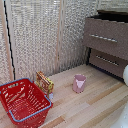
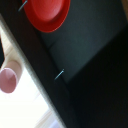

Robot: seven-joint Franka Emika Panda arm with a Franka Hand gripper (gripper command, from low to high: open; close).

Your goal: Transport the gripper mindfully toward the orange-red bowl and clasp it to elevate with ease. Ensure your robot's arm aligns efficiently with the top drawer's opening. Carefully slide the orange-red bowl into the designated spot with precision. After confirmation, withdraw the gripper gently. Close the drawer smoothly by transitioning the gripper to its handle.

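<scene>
jaws unseen; orange-red bowl [image 2: 47, 12] inside top drawer [image 2: 85, 45].

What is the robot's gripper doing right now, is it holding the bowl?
Gripper: not in view, so its state cannot be told. The red bowl lies in the drawer.

From my remote station, only a sliver of the robot's arm [image 1: 125, 75] shows: a glossy white, rounded shell (cut off by the exterior view's right edge).
</scene>
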